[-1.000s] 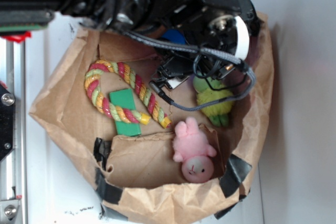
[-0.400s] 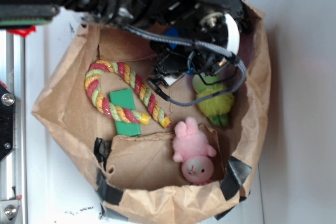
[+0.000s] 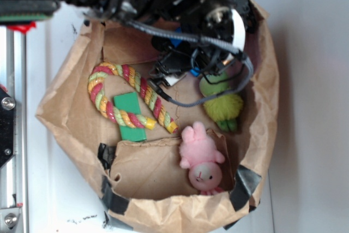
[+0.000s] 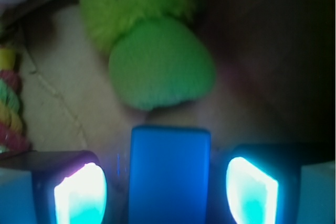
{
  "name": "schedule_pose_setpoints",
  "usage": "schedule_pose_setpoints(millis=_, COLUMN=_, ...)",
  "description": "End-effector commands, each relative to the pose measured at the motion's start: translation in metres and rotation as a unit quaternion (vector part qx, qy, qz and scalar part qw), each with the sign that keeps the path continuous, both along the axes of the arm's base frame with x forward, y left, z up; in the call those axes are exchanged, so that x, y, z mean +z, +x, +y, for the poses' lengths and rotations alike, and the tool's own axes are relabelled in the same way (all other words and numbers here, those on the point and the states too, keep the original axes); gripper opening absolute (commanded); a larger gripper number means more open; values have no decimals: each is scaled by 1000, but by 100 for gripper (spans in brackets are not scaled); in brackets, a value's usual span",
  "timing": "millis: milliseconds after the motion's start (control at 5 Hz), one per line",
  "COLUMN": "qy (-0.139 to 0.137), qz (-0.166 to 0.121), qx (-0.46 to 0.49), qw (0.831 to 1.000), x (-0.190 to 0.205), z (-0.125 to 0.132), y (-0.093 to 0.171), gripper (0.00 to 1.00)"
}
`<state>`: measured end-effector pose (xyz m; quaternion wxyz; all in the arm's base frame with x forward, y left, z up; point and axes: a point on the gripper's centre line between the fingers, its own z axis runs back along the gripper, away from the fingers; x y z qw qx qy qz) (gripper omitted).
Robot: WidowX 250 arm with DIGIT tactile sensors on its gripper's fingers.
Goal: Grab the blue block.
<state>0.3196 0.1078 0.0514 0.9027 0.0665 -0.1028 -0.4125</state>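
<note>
We found the blue block (image 4: 169, 174) lying flat on the floor of the brown paper bag (image 3: 65, 85), near its far wall and just beside the fuzzy green toy (image 4: 157, 66). In the wrist view it sat squarely between the two glowing pads (image 4: 81, 195) of the end effector (image 4: 165, 192), with a gap on either side — so the jaws stood spread wide, straddling the block and holding nothing. From the exterior view only a sliver of blue (image 3: 194, 72) showed under the arm and its cabling.

The block looked rigid, with smooth plain faces and rounded corners. We judged it light and stiff, unlikely to deform, but slick enough to slip if pinched near an end. The sensible hold seemed to be across its two long sides, about where the pads already flanked it.

The green toy's soft lobe nearly touched the block's far end, and we thought it might be nudged or drag along. The striped rope (image 3: 133, 99), the green block (image 3: 130, 115) beneath it and the pink plush (image 3: 200, 154) lay well apart from the grasp.
</note>
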Motion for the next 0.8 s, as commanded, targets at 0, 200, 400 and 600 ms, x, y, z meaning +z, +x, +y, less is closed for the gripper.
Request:
schedule_pose_setpoints(millis=0, qy=21, qz=-42, qx=-2, qw=999, x=25, z=7, y=-11, gripper=100)
schedule_pose_setpoints(millis=200, qy=39, qz=-37, qx=8, qw=999, x=23, z=5, y=-14, gripper=100)
schedule_pose_setpoints(millis=400, qy=54, qz=-36, qx=17, qw=998, x=21, z=5, y=-14, gripper=100)
schedule_pose_setpoints(millis=600, qy=57, qz=-38, qx=23, qw=997, x=20, z=9, y=-11, gripper=100)
